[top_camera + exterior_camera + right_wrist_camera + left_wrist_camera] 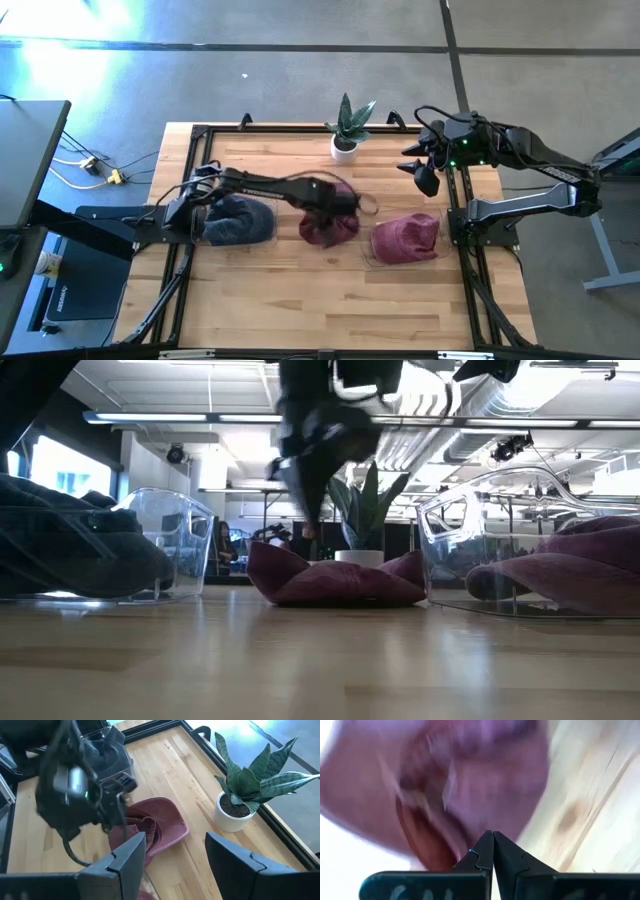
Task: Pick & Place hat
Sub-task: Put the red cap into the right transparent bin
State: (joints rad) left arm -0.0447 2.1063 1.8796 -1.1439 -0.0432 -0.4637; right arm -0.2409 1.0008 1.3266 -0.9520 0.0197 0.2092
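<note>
High view: left gripper shut above the middle hat

The left gripper (325,197) has its fingers together above the maroon hat (330,226), which lies mid-surface (300,300) between two clear bins. The left bin (238,222) holds a dark blue hat, the right bin (405,240) a maroon one. The grasp isn't made yet; grasping, lifting and placing remain. The right gripper (420,165) waits apart, far right, by the potted plant (348,128).

The maroon hat (470,785) is blurred in the left wrist view.
</note>
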